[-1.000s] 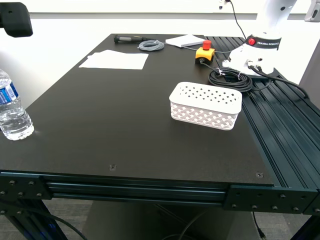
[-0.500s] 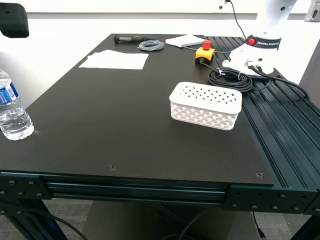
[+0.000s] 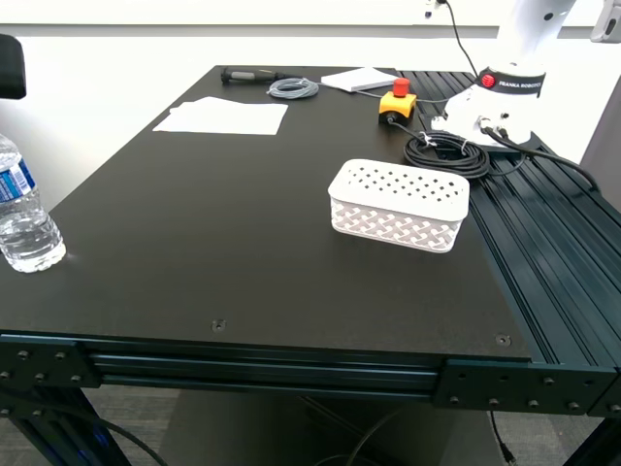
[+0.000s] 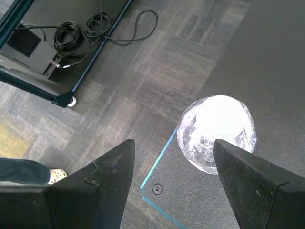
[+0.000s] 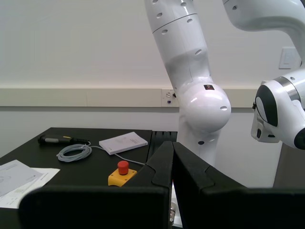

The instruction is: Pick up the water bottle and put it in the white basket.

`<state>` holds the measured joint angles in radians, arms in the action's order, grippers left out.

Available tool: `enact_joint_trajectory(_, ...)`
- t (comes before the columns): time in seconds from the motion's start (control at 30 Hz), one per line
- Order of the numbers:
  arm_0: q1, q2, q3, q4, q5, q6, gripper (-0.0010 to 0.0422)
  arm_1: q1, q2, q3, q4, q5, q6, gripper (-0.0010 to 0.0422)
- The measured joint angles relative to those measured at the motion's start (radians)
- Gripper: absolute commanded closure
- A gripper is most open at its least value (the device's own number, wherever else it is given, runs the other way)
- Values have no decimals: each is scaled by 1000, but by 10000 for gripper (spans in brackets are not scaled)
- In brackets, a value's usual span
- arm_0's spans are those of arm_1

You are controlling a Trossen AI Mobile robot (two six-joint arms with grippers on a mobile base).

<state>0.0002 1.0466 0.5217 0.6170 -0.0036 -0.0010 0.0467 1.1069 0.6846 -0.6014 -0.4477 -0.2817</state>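
The water bottle [image 3: 21, 216], clear with a blue-and-white label, stands upright at the table's front corner on the exterior view's left. The white basket [image 3: 399, 205] stands empty, far from it towards the exterior view's right. My first gripper [image 4: 172, 141] is open and hangs above the bottle [image 4: 217, 131], which shows from above as a bright glare beside one finger. A black part of an arm [image 3: 8, 66] shows at the exterior view's left edge. My second gripper [image 5: 171, 157] is shut and empty, held above the table's far side.
At the table's far end lie white papers [image 3: 223, 116], a grey cable coil [image 3: 293, 88], a black tool [image 3: 247, 75], a booklet [image 3: 361, 80] and a yellow stop button box [image 3: 397, 101]. A white robot base [image 3: 500, 92] and black cables [image 3: 448, 155] stand behind the basket.
The black arm part at the exterior view's upper left has slid further left, nearly out of the picture. Bottle and basket have not moved.
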Motion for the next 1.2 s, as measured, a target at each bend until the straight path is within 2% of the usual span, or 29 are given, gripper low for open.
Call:
enact_joint_trajectory(0.13, 0, 0, 0, 0, 0, 0, 412, 12, 0, -3, 43, 89, 3, 189)
enact_joint_trajectory(0.3, 0, 0, 0, 0, 0, 0, 412, 13, 0, -7, 50, 145, -3, 188)
enact_joint_trajectory(0.6, 1, 0, 0, 0, 0, 0, 412, 19, 1, -111, 214, 148, -15, 188)
enact_joint_trajectory(0.77, 1, 0, 0, 0, 0, 0, 412, 26, 24, -121, 247, 162, -6, 191)
enact_joint_trajectory(0.9, 1, 0, 0, 0, 0, 0, 412, 27, 69, -124, 273, 185, -3, 225)
enact_joint_trajectory(1.0, 0, 0, 0, 0, 0, 0, 412, 29, 111, -125, 328, 184, 4, 268)
enact_joint_trajectory(1.1, 1, 0, 0, 0, 0, 0, 412, 30, 137, -123, 342, 185, 5, 342)
enact_joint_trajectory(1.17, 0, 0, 0, 0, 0, 0, 412, 31, 141, -124, 346, 202, 6, 419)
enact_joint_trajectory(1.2, 1, 0, 0, 0, 0, 0, 412, 31, 140, -123, 351, 229, 13, 409)
